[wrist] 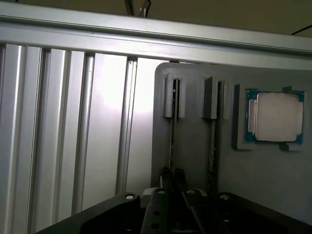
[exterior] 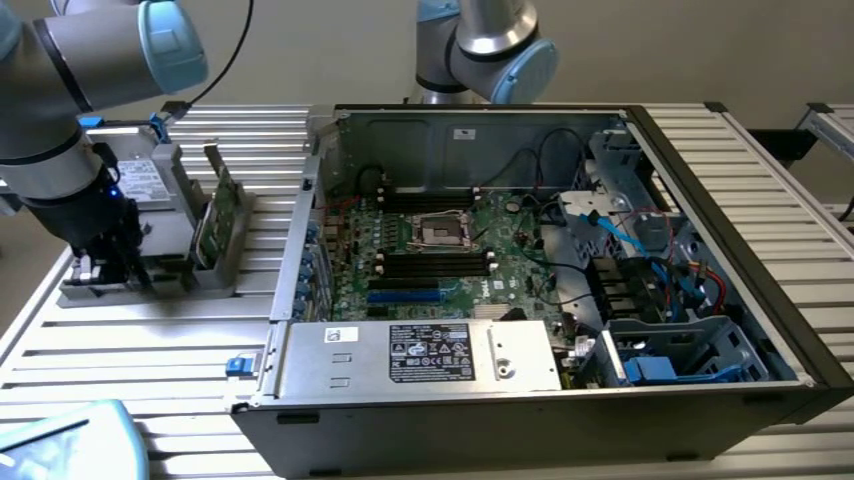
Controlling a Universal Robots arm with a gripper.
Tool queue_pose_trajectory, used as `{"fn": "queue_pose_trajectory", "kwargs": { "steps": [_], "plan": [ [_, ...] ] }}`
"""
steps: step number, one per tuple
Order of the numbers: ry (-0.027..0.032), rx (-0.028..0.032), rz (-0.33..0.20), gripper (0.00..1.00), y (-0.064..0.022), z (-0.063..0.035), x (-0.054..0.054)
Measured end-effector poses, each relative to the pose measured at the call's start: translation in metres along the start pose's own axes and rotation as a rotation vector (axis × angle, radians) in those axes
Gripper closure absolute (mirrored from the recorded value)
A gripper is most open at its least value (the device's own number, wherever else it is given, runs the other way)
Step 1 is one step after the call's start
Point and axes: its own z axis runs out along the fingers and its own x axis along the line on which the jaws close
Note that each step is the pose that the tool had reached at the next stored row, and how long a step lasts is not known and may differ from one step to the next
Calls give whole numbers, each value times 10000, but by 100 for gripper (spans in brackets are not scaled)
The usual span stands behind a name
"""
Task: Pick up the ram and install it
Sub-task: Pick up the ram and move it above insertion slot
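My gripper (wrist: 172,175) was pinched narrow on the ram (wrist: 171,139), which stood on edge in the outer 1 of 2 slots, nearest the edge of the grey holder (wrist: 192,146).

No text is legible anywhere. Exterior view: a black label (exterior: 431,352) with white print and symbols sits on the silver power supply box (exterior: 521,360), at 6 o'clock of the computer case (exterior: 747,250); the print is too small to read. Small white sticker (exterior: 343,335) at the label's 9 o'clock, unreadable. Second white sticker (exterior: 463,130) on the case's inner wall at 12 o'clock, unreadable. Wrist view: processor lid (wrist: 275,116), markings can't be made out.
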Motion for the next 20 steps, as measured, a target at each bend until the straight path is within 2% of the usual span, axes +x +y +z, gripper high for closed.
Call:
{"fn": "queue_pose_trajectory", "kwargs": {
  "steps": [8,14,20],
  "plan": [
    [-3,-13,0,86,-7,-3,2],
    [-11,-101,5,86,-23,-59,7],
    [-16,-164,7,86,-30,-127,6]
  ]
}}
